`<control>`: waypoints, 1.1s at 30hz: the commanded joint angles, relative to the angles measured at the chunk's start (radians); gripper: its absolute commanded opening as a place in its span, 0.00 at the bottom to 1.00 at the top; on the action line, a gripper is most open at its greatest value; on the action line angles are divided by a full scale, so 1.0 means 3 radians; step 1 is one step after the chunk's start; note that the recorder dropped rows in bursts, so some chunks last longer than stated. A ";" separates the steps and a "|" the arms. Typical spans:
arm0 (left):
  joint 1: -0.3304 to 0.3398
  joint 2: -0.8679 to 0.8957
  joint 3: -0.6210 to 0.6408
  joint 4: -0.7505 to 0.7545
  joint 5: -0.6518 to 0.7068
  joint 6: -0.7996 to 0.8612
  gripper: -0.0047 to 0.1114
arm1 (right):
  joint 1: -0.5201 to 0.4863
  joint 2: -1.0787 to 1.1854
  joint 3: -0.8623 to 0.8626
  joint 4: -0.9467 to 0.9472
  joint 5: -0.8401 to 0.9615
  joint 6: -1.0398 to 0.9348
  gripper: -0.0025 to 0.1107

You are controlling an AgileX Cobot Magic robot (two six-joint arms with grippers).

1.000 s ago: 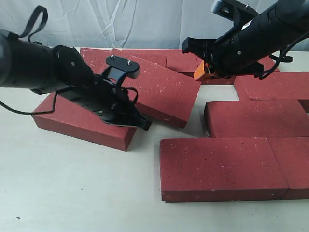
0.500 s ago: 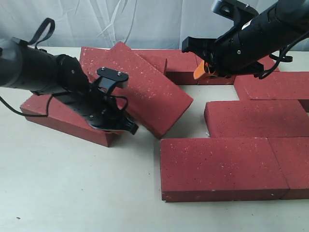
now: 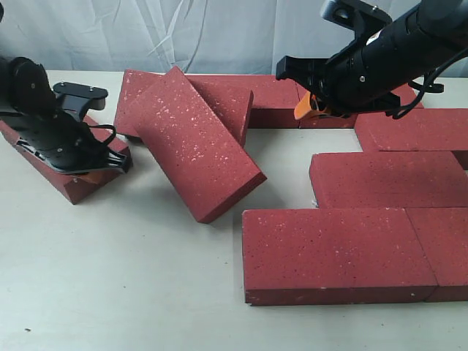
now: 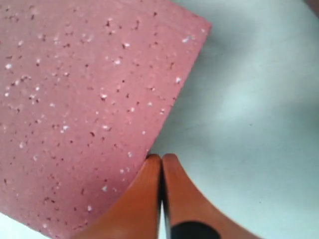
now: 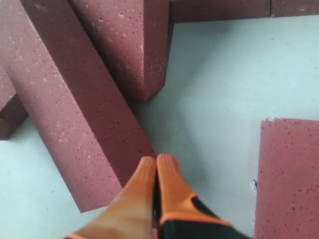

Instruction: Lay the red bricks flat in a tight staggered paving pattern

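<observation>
The left hand is pinched shut on nothing, the edge of a brick at its tips. The right hand hovers shut, empty, a leaning brick just ahead.

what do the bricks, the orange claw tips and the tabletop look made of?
Red bricks: probably fired clay or pigmented concrete; matte, rough, dark red with pale flecks and small dark pits.
Claw fingertips: orange, smooth with a soft sheen, likely rubber or plastic covers.
Table: pale, smooth, matte, possibly laminate or painted board; no grain shows.
</observation>
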 commanded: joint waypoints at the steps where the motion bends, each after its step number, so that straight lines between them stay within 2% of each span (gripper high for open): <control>1: 0.0073 -0.0057 -0.0075 0.0032 0.0049 -0.0092 0.04 | -0.0018 0.0001 -0.0018 -0.0036 -0.0034 -0.0016 0.02; 9: 0.0073 -0.0432 -0.0234 -0.0032 0.0071 -0.0092 0.04 | -0.0018 0.0001 -0.0018 -0.0036 -0.0034 -0.0022 0.02; 14: 0.0024 -0.0730 -0.0242 -0.0411 -0.0132 0.0039 0.04 | -0.0018 0.0001 -0.0018 -0.0036 -0.0057 -0.0022 0.02; 17: -0.0117 -0.0802 -0.0242 -0.0885 -0.0248 0.0510 0.04 | -0.0018 0.0001 -0.0018 -0.0036 -0.0057 -0.0022 0.02; 22: -0.0492 -0.0709 -0.0242 -0.2077 -0.0678 0.1840 0.04 | -0.0018 0.0001 -0.0018 -0.0036 -0.0057 -0.0022 0.02; 25: -0.0702 -0.0600 -0.0366 -0.2515 -0.0945 0.2455 0.04 | -0.0018 0.0001 -0.0018 -0.0036 -0.0057 -0.0022 0.02; 29: -0.0793 -0.0352 -0.0699 -0.2629 -0.0973 0.2496 0.04 | -0.0018 0.0001 -0.0018 -0.0036 -0.0057 -0.0022 0.02; 33: -0.0801 0.0002 -0.1037 -0.2808 -0.0787 0.2496 0.04 | -0.0018 0.0001 -0.0018 -0.0036 -0.0057 -0.0022 0.02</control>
